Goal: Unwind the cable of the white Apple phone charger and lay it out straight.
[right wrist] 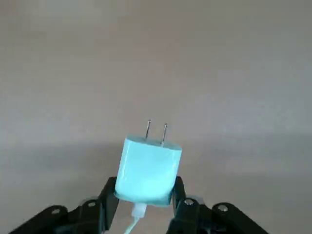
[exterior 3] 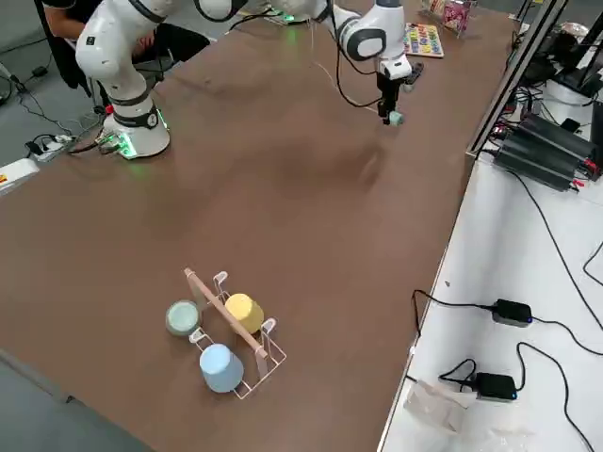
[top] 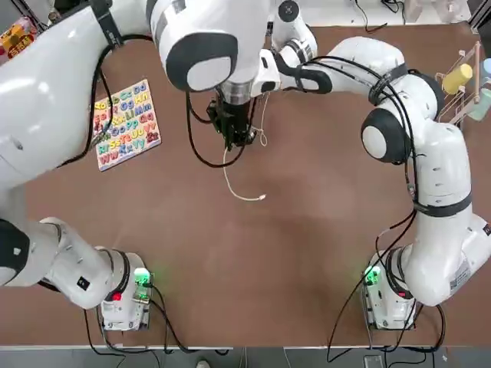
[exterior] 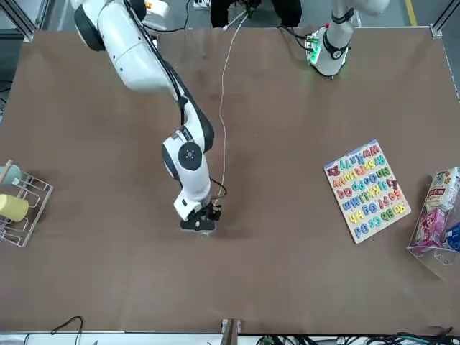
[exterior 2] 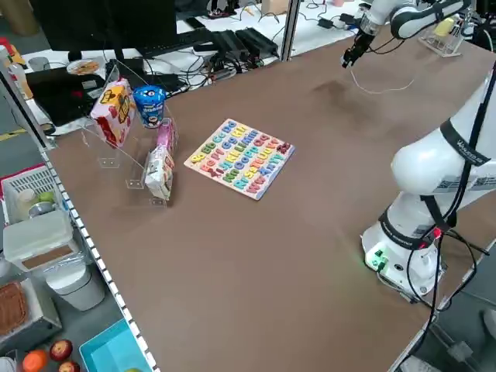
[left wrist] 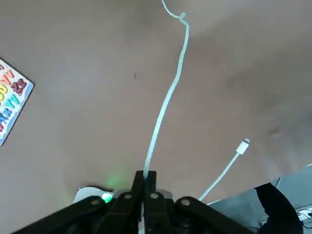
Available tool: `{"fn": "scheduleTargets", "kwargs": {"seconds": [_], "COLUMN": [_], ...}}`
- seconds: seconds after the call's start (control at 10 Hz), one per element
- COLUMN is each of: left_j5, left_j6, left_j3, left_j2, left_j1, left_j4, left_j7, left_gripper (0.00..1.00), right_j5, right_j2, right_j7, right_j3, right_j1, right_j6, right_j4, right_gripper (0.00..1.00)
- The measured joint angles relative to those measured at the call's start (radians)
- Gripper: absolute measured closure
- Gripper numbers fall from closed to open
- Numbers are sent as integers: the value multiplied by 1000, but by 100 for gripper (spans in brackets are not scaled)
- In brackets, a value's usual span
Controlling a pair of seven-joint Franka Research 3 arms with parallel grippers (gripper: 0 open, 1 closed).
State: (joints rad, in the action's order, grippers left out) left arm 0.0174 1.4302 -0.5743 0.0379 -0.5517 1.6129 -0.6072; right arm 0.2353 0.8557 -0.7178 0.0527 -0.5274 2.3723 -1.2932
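R gripper (right wrist: pixel 145 191) clamped on charger (right wrist: pixel 148 171) over table (exterior 3: pixel 240 188); L gripper (left wrist: pixel 145 176) pinched on cable (left wrist: pixel 168 97); cable end w/ connector (left wrist: pixel 242 147) hangs free.

On the brown table, a letter board (exterior 2: pixel 240 158) is lying flat and tilted, its bright letters facing up. Beside it, a clear bin (exterior 2: pixel 139 147) is holding snack packets (exterior 2: pixel 115 111) and a blue can (exterior 2: pixel 150 105). A thin white cable (exterior 2: pixel 380 91) is curving over the far side, beneath a dark gripper (exterior 2: pixel 346 62). Past the table's edge, a blue tray (exterior 2: pixel 115 349) is sitting near an orange fruit (exterior 2: pixel 35 360) and darker red ones (exterior 2: pixel 61 350), while a monitor (exterior 2: pixel 108 23) is standing on the white desk (exterior 2: pixel 186 58) behind.
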Motion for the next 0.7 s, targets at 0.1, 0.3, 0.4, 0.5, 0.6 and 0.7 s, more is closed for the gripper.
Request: {"fn": "scheduleTargets", "kwargs": {"seconds": [0.1, 0.3, 0.4, 0.5, 0.6, 0.7], "left_j5": [0, 0, 0, -1, -3, -4], "left_j6": [0, 0, 0, 0, 1, 1], "left_j3": [2, 6, 19, 32, 37, 37], "left_j2": [0, 0, -3, -11, -22, -32], "left_j1": [0, 0, 0, 2, 3, 3], "left_j4": [-5, -17, -17, -17, -17, -18], "left_j7": [0, 0, 0, 0, 0, 0], "left_gripper": [97, 97, 97, 97, 97, 97], "right_j5": [1, 13, 18, 20, 21, 22], "right_j2": [12, 39, 51, 64, 77, 87], "right_j7": [19, 61, 84, 105, 120, 127], "right_j3": [-10, -25, -30, -36, -38, -39], "right_j1": [1, 1, 2, 1, 0, -3], "right_j6": [15, 30, 62, 104, 132, 144], "right_j4": [4, 27, 31, 31, 32, 33], "right_gripper": [51, 51, 51, 51, 51, 51]}}
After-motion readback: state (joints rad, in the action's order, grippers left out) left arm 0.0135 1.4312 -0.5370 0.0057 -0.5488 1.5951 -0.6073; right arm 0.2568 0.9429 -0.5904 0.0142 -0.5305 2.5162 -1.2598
